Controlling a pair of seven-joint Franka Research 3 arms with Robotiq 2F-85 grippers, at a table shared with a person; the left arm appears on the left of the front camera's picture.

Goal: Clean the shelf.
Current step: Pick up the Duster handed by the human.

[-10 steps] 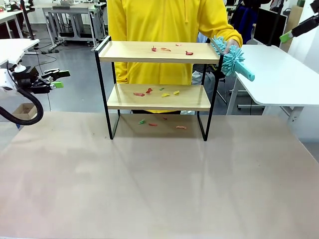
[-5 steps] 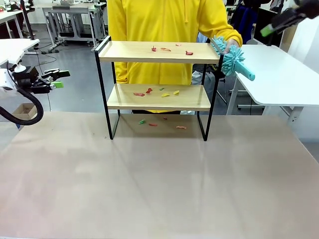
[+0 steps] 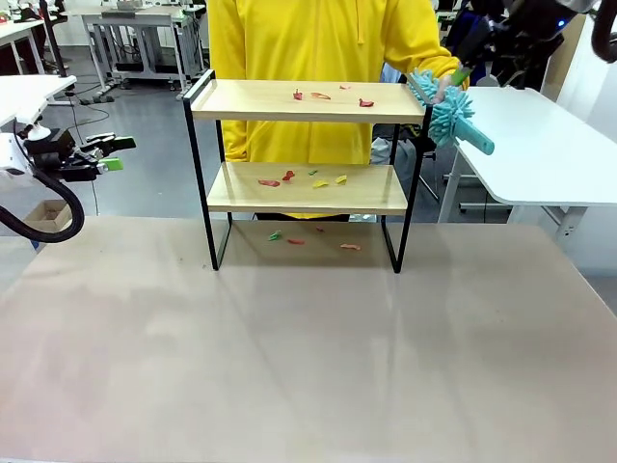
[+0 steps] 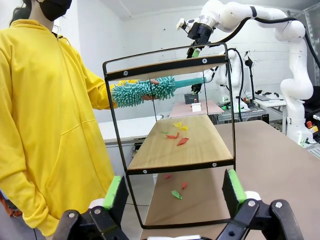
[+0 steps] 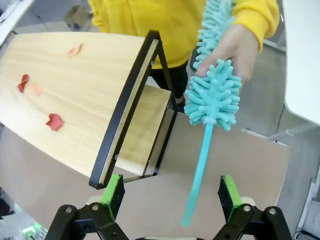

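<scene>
Handover is taking shape: beside the scrap-strewn shelf (image 3: 304, 101) standing at the table's (image 3: 289, 367) far side, a person's hand (image 5: 235, 47) is offering a teal duster (image 5: 212, 100) handle-first to the right gripper (image 5: 170, 192), hovering jaws apart and likely needing next to clamp that handle, left gripper (image 3: 118, 154) idling likewise spread.

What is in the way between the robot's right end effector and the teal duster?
Nothing visible. The open right end effector points at the duster, at its bare handle, with only air between. The person's hand grips the fluffy head, and the shelf stands off to one side.
</scene>
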